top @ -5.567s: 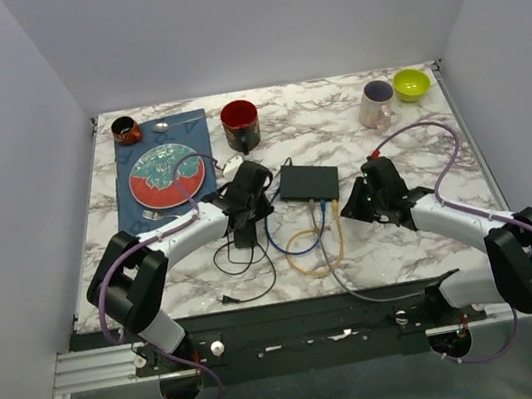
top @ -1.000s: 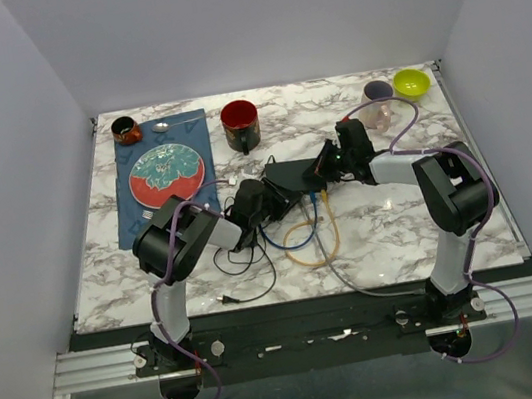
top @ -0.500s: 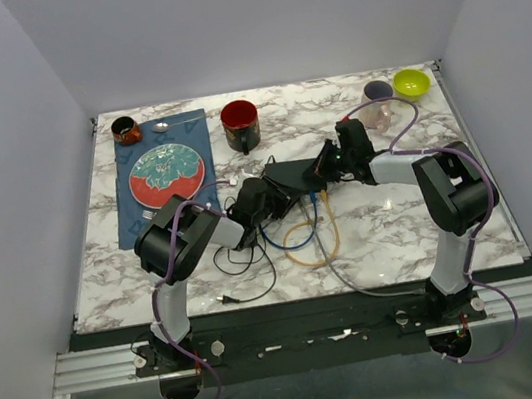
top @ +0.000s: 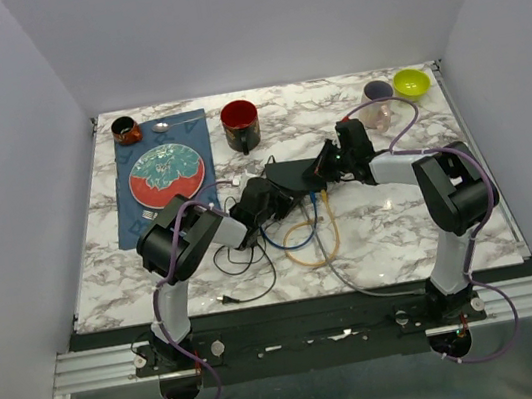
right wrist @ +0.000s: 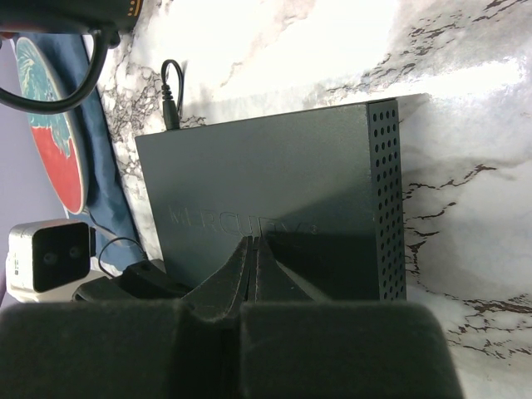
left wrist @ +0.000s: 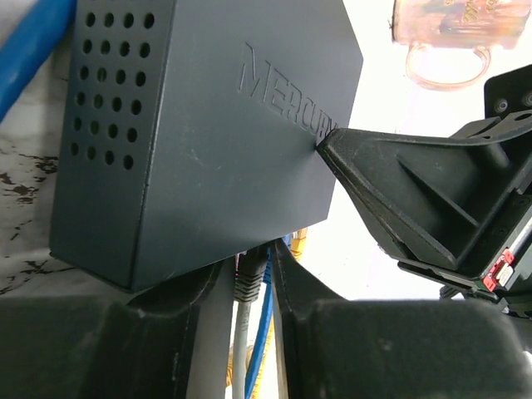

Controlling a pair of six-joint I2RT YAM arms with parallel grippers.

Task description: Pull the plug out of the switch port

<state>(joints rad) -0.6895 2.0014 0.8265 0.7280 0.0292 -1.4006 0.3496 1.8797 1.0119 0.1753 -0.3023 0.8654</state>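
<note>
The dark grey switch (top: 295, 175) marked MERCURY lies mid-table, turned askew. In the left wrist view the switch (left wrist: 208, 125) fills the top, and a grey plug (left wrist: 249, 278) sits in its port on the near face. My left gripper (left wrist: 249, 268) is shut on that plug, with a blue cable (left wrist: 264, 332) and a yellow plug (left wrist: 298, 243) just behind. My right gripper (right wrist: 253, 243) is shut, its tips pressing on the switch's top (right wrist: 274, 191) by the lettering. In the top view the left gripper (top: 264, 200) and right gripper (top: 326, 163) flank the switch.
Yellow (top: 326, 246), blue (top: 297, 237) and grey (top: 361, 288) cables trail toward the near edge, with a black cable loop (top: 241, 264) to their left. A red mug (top: 240, 123), pink mug (top: 376, 106), green bowl (top: 411, 83) and a plate (top: 166, 172) on a blue mat (top: 137, 218) stand behind.
Since 5.6 s ago both arms have folded in onto the switch, which has turned and shifted. Over the last second the left gripper edged slightly right; the right arm is still.
</note>
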